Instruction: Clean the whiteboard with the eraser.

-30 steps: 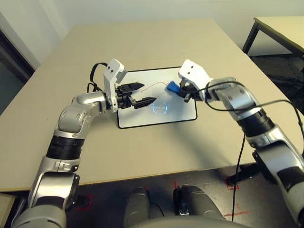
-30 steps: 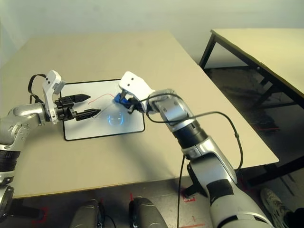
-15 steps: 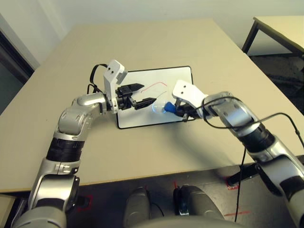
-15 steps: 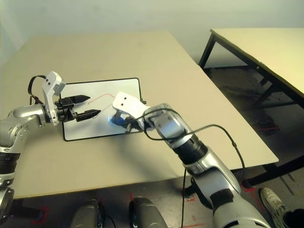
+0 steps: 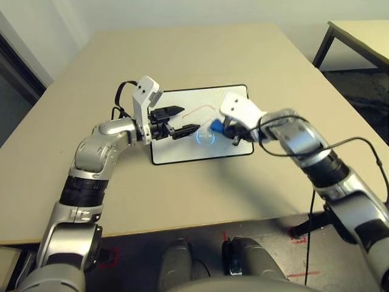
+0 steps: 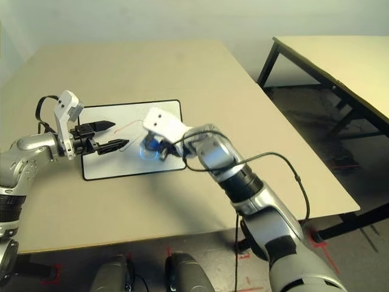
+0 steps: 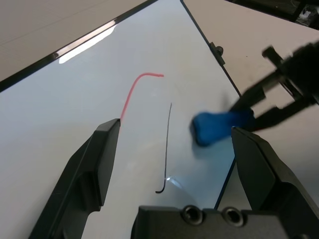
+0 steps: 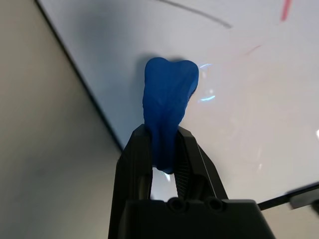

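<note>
Right hand (image 8: 164, 149) clamped on eraser (image 8: 168, 107), pressed to whiteboard (image 5: 182, 152); left hand (image 7: 174, 164) spread apart over red line (image 7: 133, 89).

Bright, even light; glare streaks the whiteboard (image 7: 84, 42); the eraser (image 7: 214, 127) looks motion-blurred.

Whiteboard (image 5: 182, 152): white surface, thin black frame, carrying a short red line (image 7: 133, 89), a thin dark line (image 7: 167, 144) and a pale bluish glare spot. Eraser (image 8: 168, 107): solid bright blue, no pattern, clamped between the black fingers of the right gripper (image 8: 164, 158), whose housing is white. Left gripper (image 7: 174, 159): black fingers on a white housing, silver forearm behind; table (image 5: 182, 55): plain beige.
</note>
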### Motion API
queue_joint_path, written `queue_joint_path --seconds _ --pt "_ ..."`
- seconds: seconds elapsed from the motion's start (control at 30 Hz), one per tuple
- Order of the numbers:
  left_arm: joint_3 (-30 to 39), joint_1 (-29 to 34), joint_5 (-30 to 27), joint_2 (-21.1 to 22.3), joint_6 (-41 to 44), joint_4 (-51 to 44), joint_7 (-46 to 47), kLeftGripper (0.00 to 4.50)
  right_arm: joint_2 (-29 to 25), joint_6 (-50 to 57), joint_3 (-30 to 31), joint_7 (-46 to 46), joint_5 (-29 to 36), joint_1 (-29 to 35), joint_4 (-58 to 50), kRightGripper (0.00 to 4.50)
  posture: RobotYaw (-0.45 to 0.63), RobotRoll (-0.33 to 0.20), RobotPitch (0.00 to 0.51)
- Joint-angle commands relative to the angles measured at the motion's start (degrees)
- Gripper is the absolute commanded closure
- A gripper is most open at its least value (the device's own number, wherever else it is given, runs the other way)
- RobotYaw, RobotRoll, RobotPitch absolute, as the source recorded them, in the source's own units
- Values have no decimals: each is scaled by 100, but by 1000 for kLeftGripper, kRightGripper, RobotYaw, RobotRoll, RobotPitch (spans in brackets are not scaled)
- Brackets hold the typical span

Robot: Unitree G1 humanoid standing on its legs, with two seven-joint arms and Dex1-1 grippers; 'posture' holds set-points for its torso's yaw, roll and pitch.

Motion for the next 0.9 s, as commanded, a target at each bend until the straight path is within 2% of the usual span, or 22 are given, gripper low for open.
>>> queue_joint_path --seconds 0.03,0.2,0.3,0.4,0.5,0.67,0.73,0.9 --pt "31 1 -11 10 26 -33 -6 0 48 -195 -6 -81 -77 -247 426 3901 -27 0 58" --pt "31 4 -4 11 8 -18 -15 0 377 -1139 -379 -539 -312 -965 1988 3901 -19 0 57" --pt "40 23 -7 23 15 -40 -12 0 463 -1486 -422 -599 -405 -1163 2559 3901 -13 0 56" --pt "60 47 -16 45 30 -69 -8 0 386 -1279 -268 -386 -412 -953 2221 3901 -10 0 57" --pt "77 70 -21 58 42 -91 3 0 99 -628 72 -20 -319 -430 1084 3901 -11 0 59" --pt "79 67 -18 49 47 -84 5 0 -83 -49 278 134 -256 -23 99 3901 -16 0 62" --pt "73 56 -14 42 44 -73 1 0 -23 -74 242 90 -292 -122 211 3901 -19 0 63" --pt "57 32 -2 27 37 -50 -7 0 330 -588 -94 -265 -443 -799 1286 3901 -19 0 65"
